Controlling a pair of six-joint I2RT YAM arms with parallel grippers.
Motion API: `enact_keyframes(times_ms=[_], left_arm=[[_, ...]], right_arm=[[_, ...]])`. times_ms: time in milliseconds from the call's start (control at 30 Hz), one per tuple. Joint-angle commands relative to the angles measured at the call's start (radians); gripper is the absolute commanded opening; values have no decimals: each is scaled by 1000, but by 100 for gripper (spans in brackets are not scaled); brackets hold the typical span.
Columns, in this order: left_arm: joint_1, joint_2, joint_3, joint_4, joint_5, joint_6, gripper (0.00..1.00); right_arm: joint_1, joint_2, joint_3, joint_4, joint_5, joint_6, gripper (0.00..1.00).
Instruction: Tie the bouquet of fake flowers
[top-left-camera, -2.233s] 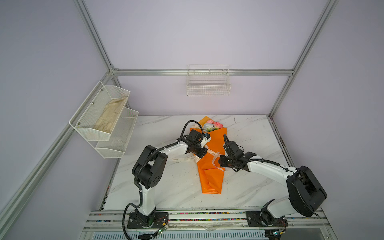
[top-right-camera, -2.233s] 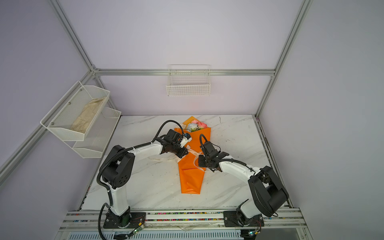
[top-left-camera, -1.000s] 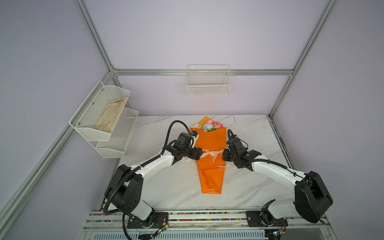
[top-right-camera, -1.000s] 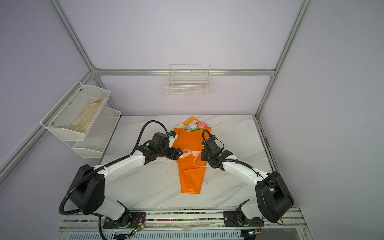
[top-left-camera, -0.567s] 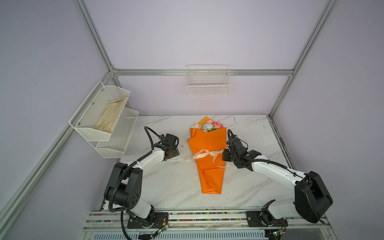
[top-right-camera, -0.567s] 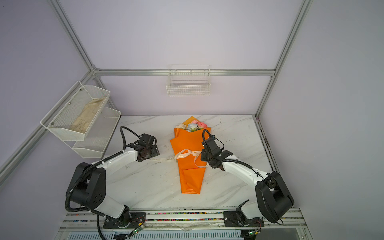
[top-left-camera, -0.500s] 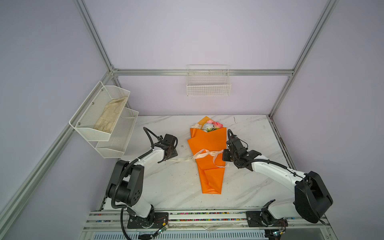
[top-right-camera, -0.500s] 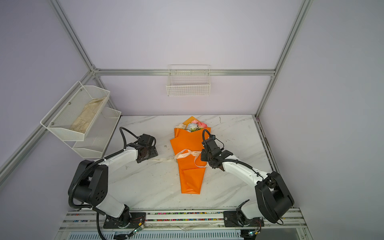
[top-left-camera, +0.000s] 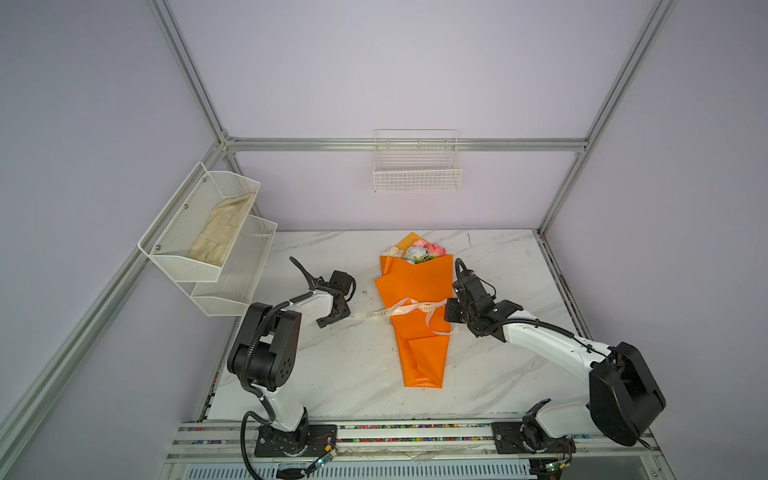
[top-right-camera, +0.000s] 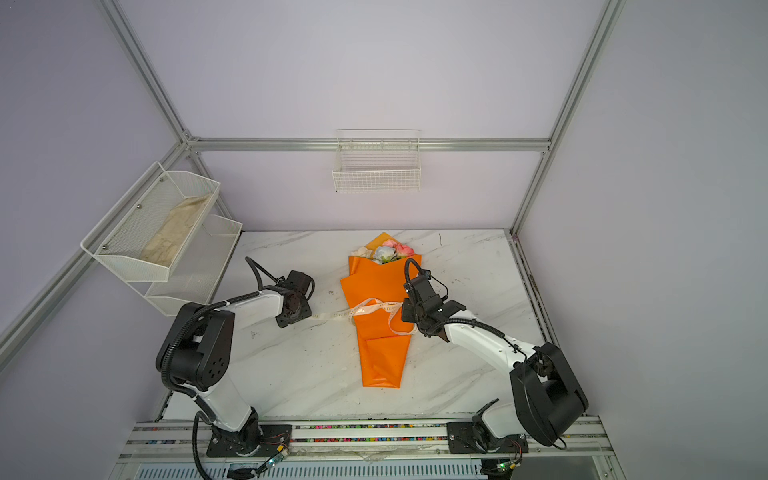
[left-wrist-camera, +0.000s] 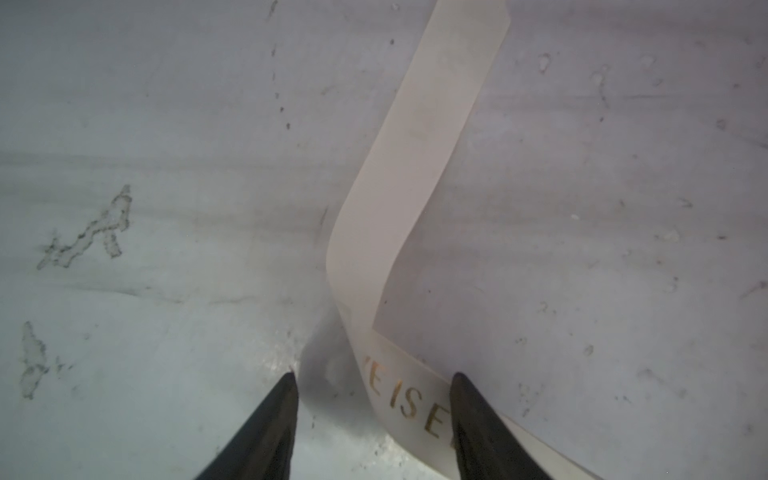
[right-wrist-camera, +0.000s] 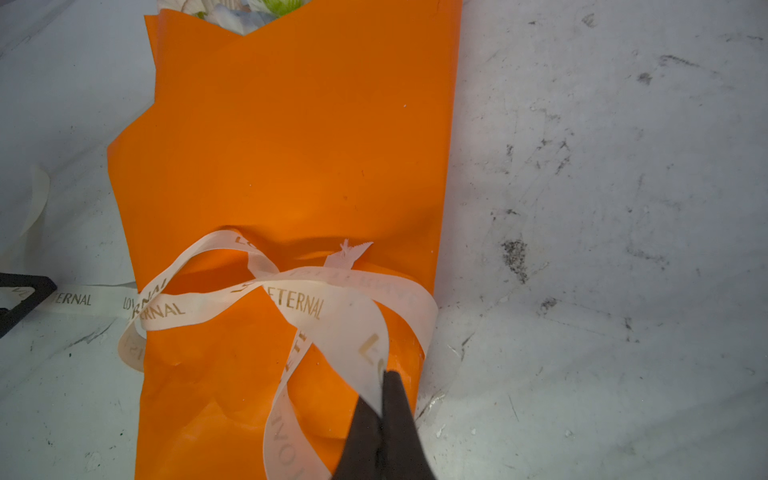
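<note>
The bouquet (top-left-camera: 415, 286) lay in the middle of the surface (top-left-camera: 332, 374). Its flowers pointed toward the back edge and the folded tip of its orange paper (top-left-camera: 422, 357) toward the front edge. A cream ribbon (top-left-camera: 409, 309) crossed its waist in a slack loop, not drawn tight.

The right hand (top-left-camera: 451, 309), at the bouquet's right side, was clamped on one end of the ribbon. A second before, the left hand (top-left-camera: 332, 320) had been up against the paper's left side. It had since swung out toward the left edge and come down over the ribbon's long tail, which lay flat there. Its fingers (left-wrist-camera: 266, 428) stood half apart, with the tail between them and not pinched.

To my eye it was about to take that tail, so both ends could be pulled apart and the knot cinched.
</note>
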Motion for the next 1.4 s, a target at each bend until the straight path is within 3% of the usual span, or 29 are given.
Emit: enact_keyframes(times_ms=[0,367,600,867,1033,1233,1367], left_arm=[[4,42,29,22,22,7,49],[5,-4,38,51,42,41,0],[12,-162,-27,-44,-57,12,0],[66,-332,-162,-91,-73,-15,0],[75,-375,-171,-125,-81,-15,0],[77,-359,-190,-125,-74,-15,0],[81,-352,-191,-134,-110,-10,0]], right_arm=[[-4,5,10,-12,15,3,0],[-8,-13,14,-19,37,-1,0],[-66,-92,-10,-39,67,9,0],[-182,-148,-32,-128,171,53,0],[-249,-175,-11,-202,323,67,0],[-387,-140,28,-198,317,-6,0],[-432,-96,78,-208,386,-69,0]])
